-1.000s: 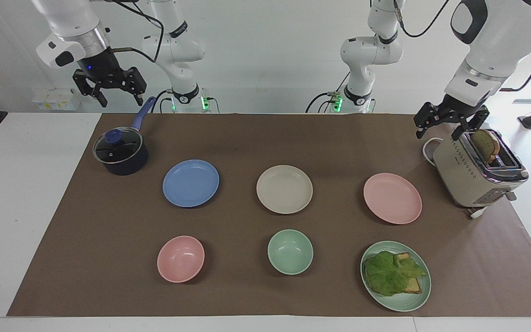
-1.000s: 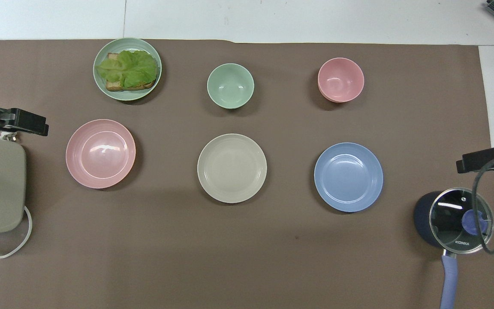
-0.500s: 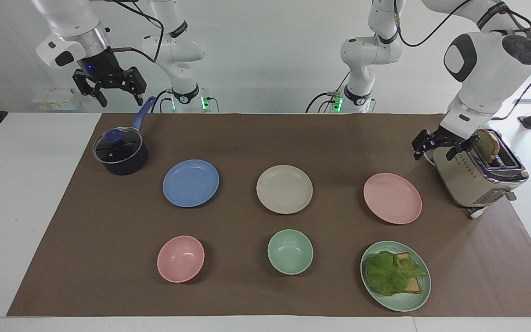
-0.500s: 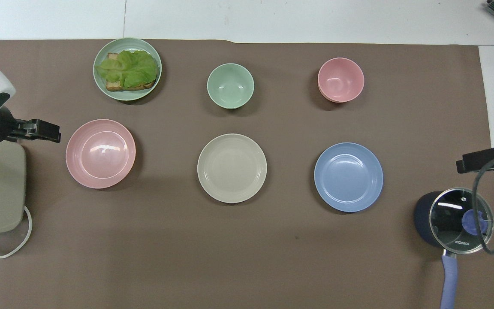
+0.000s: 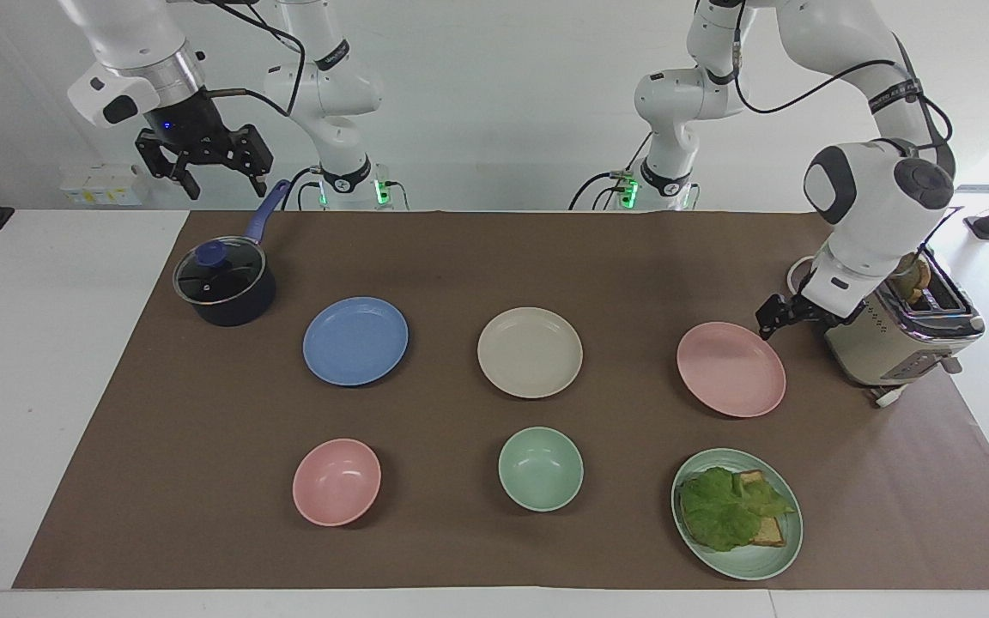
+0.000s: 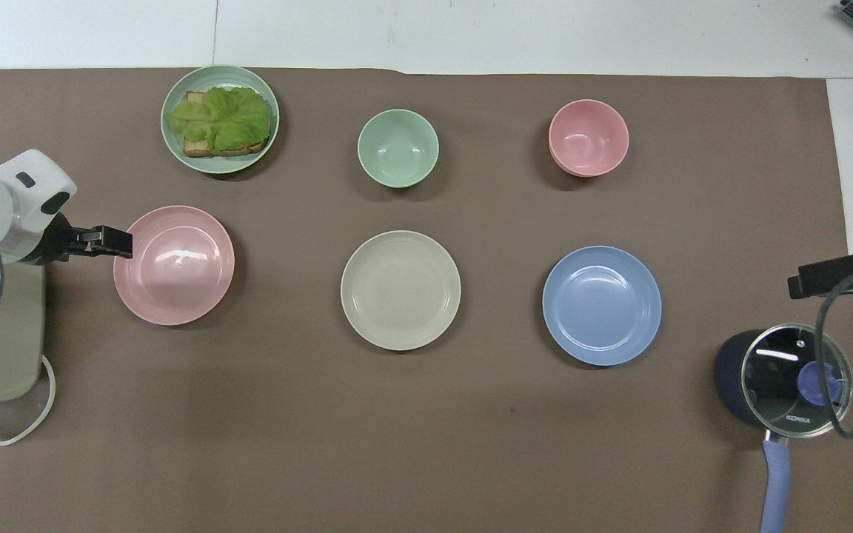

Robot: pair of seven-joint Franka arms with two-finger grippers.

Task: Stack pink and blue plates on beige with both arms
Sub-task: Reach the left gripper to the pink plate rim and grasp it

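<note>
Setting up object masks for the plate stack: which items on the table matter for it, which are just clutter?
Job:
- pink plate, left gripper low at its rim, open
- blue plate
- beige plate, between them
- right gripper, open, up over the saucepan

Clutter:
- saucepan
- toaster
- pink bowl
- green bowl
- green plate with lettuce and toast

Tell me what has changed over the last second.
The left gripper has come down from above the toaster to the pink plate's rim at the left arm's end of the table; it is open and holds nothing. The right gripper waits, open, above the pot. The pink, beige and blue plates have not moved.
</note>
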